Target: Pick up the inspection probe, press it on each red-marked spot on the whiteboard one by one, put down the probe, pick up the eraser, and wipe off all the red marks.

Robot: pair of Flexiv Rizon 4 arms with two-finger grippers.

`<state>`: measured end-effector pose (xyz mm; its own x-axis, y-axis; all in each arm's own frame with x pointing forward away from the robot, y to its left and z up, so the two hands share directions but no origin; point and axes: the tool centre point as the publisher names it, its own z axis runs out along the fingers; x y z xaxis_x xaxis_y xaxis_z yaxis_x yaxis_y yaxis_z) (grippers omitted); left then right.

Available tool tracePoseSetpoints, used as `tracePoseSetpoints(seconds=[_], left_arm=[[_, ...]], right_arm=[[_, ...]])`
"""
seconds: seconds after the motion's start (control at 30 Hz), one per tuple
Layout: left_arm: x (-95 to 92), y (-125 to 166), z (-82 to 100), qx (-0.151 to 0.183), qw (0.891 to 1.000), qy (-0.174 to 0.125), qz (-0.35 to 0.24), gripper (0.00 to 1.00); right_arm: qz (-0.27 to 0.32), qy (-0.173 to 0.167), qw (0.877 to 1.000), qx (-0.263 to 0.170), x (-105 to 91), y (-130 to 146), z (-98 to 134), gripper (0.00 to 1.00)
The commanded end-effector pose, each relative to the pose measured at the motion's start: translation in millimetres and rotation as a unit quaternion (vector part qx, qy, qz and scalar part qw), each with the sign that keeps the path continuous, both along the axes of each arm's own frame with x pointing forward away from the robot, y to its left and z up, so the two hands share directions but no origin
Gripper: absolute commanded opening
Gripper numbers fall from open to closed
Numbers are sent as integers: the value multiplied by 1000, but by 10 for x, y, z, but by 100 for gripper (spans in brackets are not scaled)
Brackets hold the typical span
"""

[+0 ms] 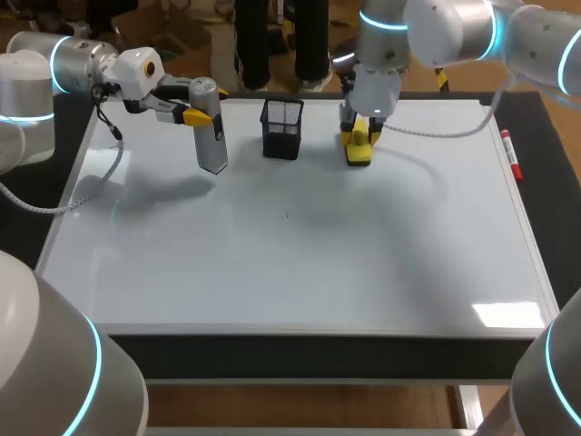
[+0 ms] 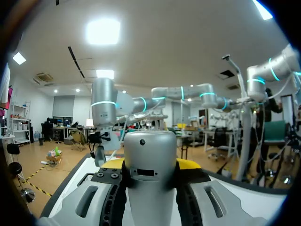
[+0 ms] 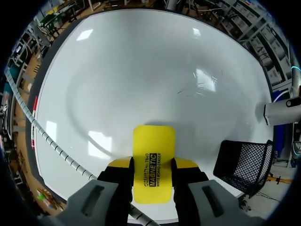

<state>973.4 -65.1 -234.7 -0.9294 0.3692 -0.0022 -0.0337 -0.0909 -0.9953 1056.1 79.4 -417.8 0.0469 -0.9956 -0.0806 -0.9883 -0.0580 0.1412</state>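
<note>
The left end effector [image 1: 201, 114] held the probe [image 1: 211, 138] near the counter's far-left corner while the right end effector [image 1: 360, 139] gripped the eraser [image 1: 359, 153] at the far edge, where a sideways wipe risked hitting the mesh basket [image 1: 282, 129]

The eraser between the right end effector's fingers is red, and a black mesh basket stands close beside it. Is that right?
Not quite. The eraser is yellow, not red, as the right wrist view shows. The rest holds: it sits between the fingers of the right end effector, and the black mesh basket stands close beside it.
</note>
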Motion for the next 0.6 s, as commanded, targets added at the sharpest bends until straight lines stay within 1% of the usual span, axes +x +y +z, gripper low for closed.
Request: tracePoseSetpoints(seconds=[0.03,0.13,0.17,0.23,0.27,0.3,0.33,0.37,0.5,0.6], left_arm=[[-4,3,20,1,1000,0,0,0],[-4,3,20,1,1000,0,0,0],[-4,3,20,1,1000,0,0,0],[-4,3,20,1,1000,0,0,0],[-4,3,20,1,1000,0,0,0],[-4,3,20,1,1000,0,0,0],[-4,3,20,1,1000,0,0,0],[-4,3,20,1,1000,0,0,0],[-4,3,20,1,1000,0,0,0],[-4,3,20,1,1000,0,0,0]], right_arm=[[-1,16,1000,-5,55,24,-11,40],[-6,16,1000,-5,35,12,-10,43],[-8,15,1000,-4,25,5,2,48],[-15,13,1000,-3,0,-15,29,50],[-17,10,1000,-1,-15,-27,47,55],[-21,9,1000,-1,-29,-37,65,63],[-26,7,1000,-1,-46,-54,83,94],[-35,3,999,0,-64,-73,103,100],[-68,-5,998,17,-148,-153,199,100],[-110,-12,993,42,-209,-214,278,100]])
